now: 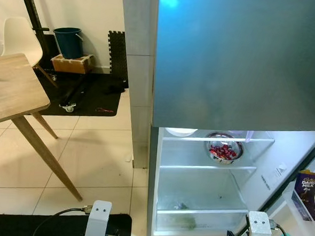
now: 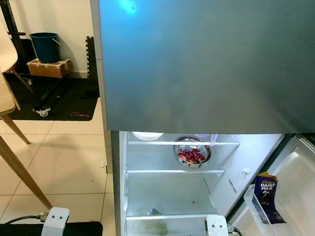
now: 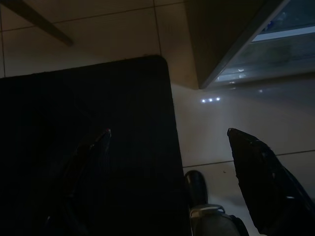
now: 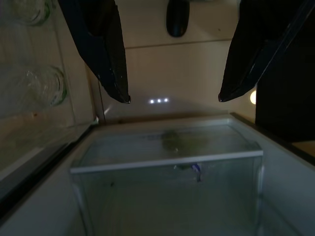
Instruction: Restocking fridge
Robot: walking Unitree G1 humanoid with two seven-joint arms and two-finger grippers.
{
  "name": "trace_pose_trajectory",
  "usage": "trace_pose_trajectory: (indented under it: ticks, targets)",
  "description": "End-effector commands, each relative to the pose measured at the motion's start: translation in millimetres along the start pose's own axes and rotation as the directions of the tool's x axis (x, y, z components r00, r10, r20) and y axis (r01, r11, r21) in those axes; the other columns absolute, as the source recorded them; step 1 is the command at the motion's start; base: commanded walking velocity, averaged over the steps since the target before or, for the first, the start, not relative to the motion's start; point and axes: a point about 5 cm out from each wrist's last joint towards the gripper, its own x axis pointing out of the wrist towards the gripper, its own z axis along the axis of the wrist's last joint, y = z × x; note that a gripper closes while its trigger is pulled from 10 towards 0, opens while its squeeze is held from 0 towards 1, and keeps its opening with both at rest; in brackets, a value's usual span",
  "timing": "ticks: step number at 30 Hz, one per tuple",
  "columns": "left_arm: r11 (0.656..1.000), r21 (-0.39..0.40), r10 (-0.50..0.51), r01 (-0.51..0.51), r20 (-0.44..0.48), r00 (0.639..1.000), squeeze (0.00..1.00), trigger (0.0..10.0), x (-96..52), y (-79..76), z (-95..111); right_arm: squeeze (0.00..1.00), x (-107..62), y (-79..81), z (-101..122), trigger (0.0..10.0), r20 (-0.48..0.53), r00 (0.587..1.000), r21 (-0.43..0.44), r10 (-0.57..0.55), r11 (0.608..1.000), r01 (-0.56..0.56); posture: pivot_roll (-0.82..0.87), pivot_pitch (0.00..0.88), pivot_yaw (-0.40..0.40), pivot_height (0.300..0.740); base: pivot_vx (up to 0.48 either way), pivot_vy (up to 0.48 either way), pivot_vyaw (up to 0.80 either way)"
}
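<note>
The fridge (image 1: pixel 241 64) stands before me with its lower compartment open and lit. A metal bowl of red food (image 1: pixel 224 150) sits on a glass shelf, and a white plate (image 1: pixel 181 132) rests on the shelf above it to the left. The clear crisper drawer (image 1: pixel 199 219) at the bottom holds something green. A Dairy Milk chocolate pack (image 1: pixel 306 192) stands in the door rack at right. My left gripper (image 3: pixel 167 135) hangs open over a black mat (image 3: pixel 83 147). My right gripper (image 4: pixel 173 98) hangs open above the floor in front of the fridge.
A wooden table (image 1: pixel 12 88) with slanted legs stands at left. Behind it are a white chair (image 1: pixel 20 37), a blue bucket (image 1: pixel 68 42) on a wooden crate, and a dark mat (image 1: pixel 86 95). The open fridge door (image 2: pixel 298 180) is at right.
</note>
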Motion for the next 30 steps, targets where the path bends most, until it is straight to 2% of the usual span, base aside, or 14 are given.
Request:
trace_pose_trajectory:
  ticks: [1, 9, 14, 19, 23, 26, 30]
  targets:
    - [1.0, 0.003, 0.015, -0.015, -0.023, 1.0, 0.0, 10.0, -1.4, 6.8, -4, 0.0, -4.5, -0.3, -14, 10.0, -0.057, 0.998, -0.002, -0.005, 1.0, 0.005, -0.09, 0.112, 0.017, 0.734, 0.0, 0.0, 0.0]
    - [1.0, 0.006, 0.012, -0.012, -0.037, 0.999, 0.0, 10.0, -1.7, 7.6, -7, 0.0, -4.1, 1.7, -14, 10.0, -0.045, 0.999, 0.012, -0.009, 1.0, 0.009, -0.09, 0.106, 0.021, 0.734, 0.0, 0.0, 0.0]
    - [1.0, 0.007, 0.022, -0.022, -0.066, 0.998, 0.0, 10.0, -2.9, 10.4, -12, 0.0, -5.0, 3.5, -19, 10.0, -0.077, 0.997, 0.008, -0.018, 1.0, 0.019, -0.08, 0.1, 0.023, 0.734, 0.0, 0.0, 0.0]
    - [1.0, 0.023, -0.01, 0.011, -0.057, 0.998, 0.0, 10.0, -2.4, 5.5, -11, 0.0, -5.6, 2.2, -20, 10.0, -0.075, 0.997, 0.02, -0.026, 0.999, 0.028, -0.08, 0.1, 0.022, 0.734, 0.0, 0.0, 0.0]
    - [1.0, 0.01, 0.008, -0.007, -0.062, 0.998, 0.0, 10.0, -2.4, 6.6, -12, 0.0, -5.9, 3.0, -21, 10.0, -0.087, 0.996, 0.001, -0.024, 1.0, 0.024, -0.08, 0.108, 0.026, 0.734, 0.0, 0.0, 0.0]
    - [0.999, 0.028, -0.024, 0.026, -0.059, 0.998, 0.0, 10.0, -2.0, 1.7, -11, 0.0, -5.7, 1.7, -20, 10.0, -0.076, 0.997, 0.016, -0.033, 0.999, 0.034, -0.08, 0.108, 0.024, 0.734, 0.0, 0.0, 0.0]
    - [1.0, 0.013, 0.001, 0.0, -0.063, 0.998, 0.0, 10.0, -2.5, 5.4, -12, 0.0, -7.2, 3.1, -25, 10.0, -0.096, 0.995, 0.003, -0.032, 0.999, 0.032, -0.08, 0.107, 0.028, 0.734, 0.0, 0.0, 0.0]
